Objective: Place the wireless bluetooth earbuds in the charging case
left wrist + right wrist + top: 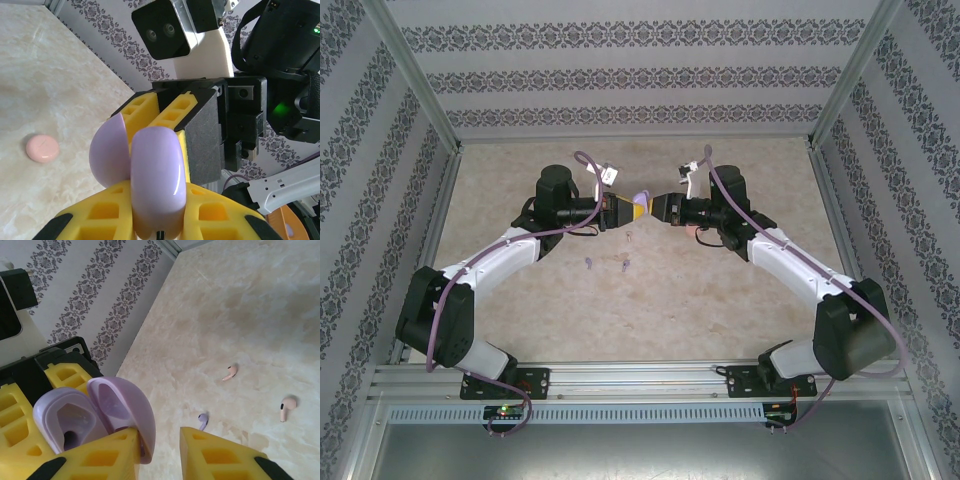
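Note:
My left gripper (156, 200) is shut on the body of the purple charging case (157, 175), held above the middle of the table (642, 197). Its lid (120, 410) stands open and the inside of the body (70, 422) faces the right wrist camera. My right gripper (160, 435) is open, nose to nose with the left one (657, 207). The lid's rim lies against its left finger (100, 455), while the other finger stands apart. On the table lie two purple earbuds (203, 420) and two pink earbuds (230, 372) (287, 407).
A closed pink case (42, 148) rests on the marble table (720, 300), under the right arm. Two small purple earbuds (588, 262) (625, 266) lie in front of the grippers. Patterned walls and an aluminium frame (420, 90) enclose the table.

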Motion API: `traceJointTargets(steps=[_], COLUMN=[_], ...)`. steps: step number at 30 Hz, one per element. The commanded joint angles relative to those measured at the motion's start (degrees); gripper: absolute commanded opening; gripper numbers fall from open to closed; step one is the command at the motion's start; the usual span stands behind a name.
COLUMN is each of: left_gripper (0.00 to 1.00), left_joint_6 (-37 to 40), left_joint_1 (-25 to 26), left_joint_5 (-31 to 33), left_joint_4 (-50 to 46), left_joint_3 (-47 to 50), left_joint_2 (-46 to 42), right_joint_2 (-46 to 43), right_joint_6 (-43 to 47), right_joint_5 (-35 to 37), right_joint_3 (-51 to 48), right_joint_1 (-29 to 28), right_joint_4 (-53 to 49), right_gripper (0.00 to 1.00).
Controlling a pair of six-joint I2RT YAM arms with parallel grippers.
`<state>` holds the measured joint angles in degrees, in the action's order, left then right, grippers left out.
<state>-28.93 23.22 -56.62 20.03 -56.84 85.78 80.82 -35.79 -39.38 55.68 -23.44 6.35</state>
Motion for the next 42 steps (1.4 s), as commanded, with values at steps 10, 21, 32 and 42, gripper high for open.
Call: traceJointTargets(steps=[10, 21, 32, 42], left_gripper=[0.00, 0.54, 0.77, 0.75], left_joint_6=[1.04, 4.50, 25.32, 41.46], left_joint_1=[1.37, 1.18, -3.07, -3.36], left_joint_5=[-3.23, 6.62, 6.25, -0.83], left_joint_4=[0.24, -5.51, -34.62, -60.02], left_joint_3=[-1.70, -1.61, -12.43, -27.76], left_joint_2=[-1.82, -2.83, -2.09, 8.71], right_joint_2=[2.08, 0.78, 2.91, 3.53], right_joint_6=[-0.93, 2.53, 25.92, 38.78], right_joint_5=[-0.43, 2.88, 14.51, 15.82], right_joint_3=[3.13, 4.22, 9.52, 13.49], right_joint_1=[1.19, 1.19, 1.45, -0.36], right_joint_4=[2.00, -4.42, -23.85, -29.38], right_gripper=[0.05, 0.00, 0.00, 0.00])
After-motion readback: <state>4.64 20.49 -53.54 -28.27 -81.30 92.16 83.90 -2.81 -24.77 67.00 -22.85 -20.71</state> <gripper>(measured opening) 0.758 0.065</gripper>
